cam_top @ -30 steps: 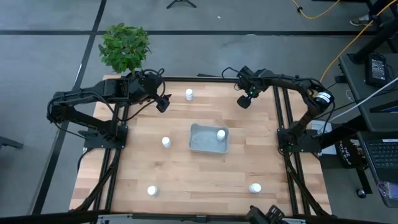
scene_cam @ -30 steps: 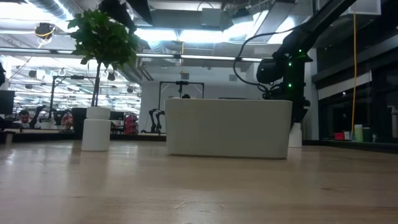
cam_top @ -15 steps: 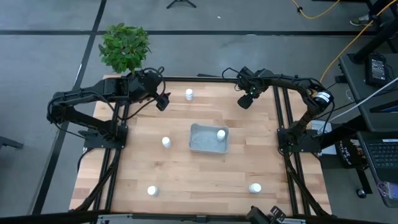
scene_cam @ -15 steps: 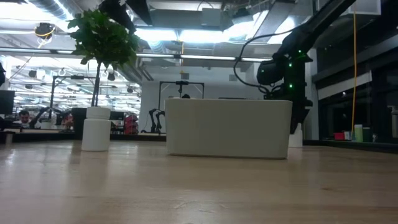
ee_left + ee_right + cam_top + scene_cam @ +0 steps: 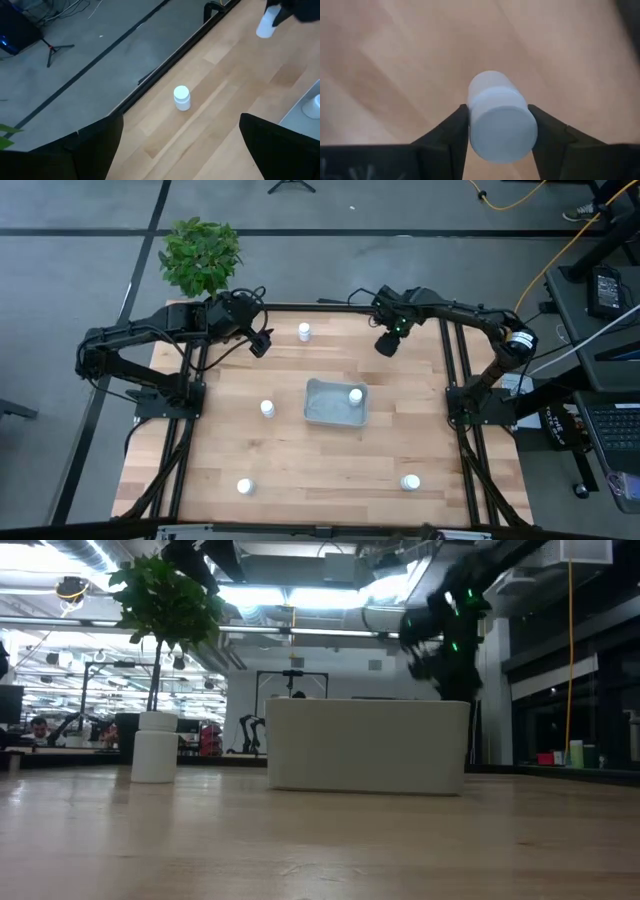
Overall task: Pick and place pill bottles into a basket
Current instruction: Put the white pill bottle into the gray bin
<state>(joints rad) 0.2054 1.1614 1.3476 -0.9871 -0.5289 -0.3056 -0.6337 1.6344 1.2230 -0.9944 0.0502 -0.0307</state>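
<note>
the right gripper [image 5: 386, 346] is up off the table [image 5: 300, 470] at about 1 o'clock from the basket [image 5: 322, 412], near the far edge. its fingers [image 5: 451, 131] are clamped on a pill bottle [image 5: 500, 123], one pad on each side of the white body, and the wrist view shows the bottle pinched between them with bare wood far below it. from the left wrist view you can see that same bottle [image 5: 265, 26] hanging in the air under the dark gripper. in the low view the right arm [image 5: 445, 625] sits high above the basket's [image 5: 365, 745] back wall.

the left gripper [image 5: 262, 344] hangs over the far left part of the table, at about 10 o'clock from the basket, fingers [image 5: 95, 145] spread wide apart with nothing between them. a standing bottle [image 5: 304, 332] is just to its 3 o'clock, near the far edge, and it shows up between those open fingers in the left wrist view [image 5: 181, 97].

one bottle [image 5: 355, 396] is already in the basket, in its far right corner. another bottle [image 5: 267, 409] stands at 9 o'clock from the basket, one [image 5: 244, 487] sits near the front left at about 8 o'clock, and one [image 5: 409, 482] at front right, about 4 o'clock.

there's a leafy plant [image 5: 200, 255] just off the far left corner.
</note>
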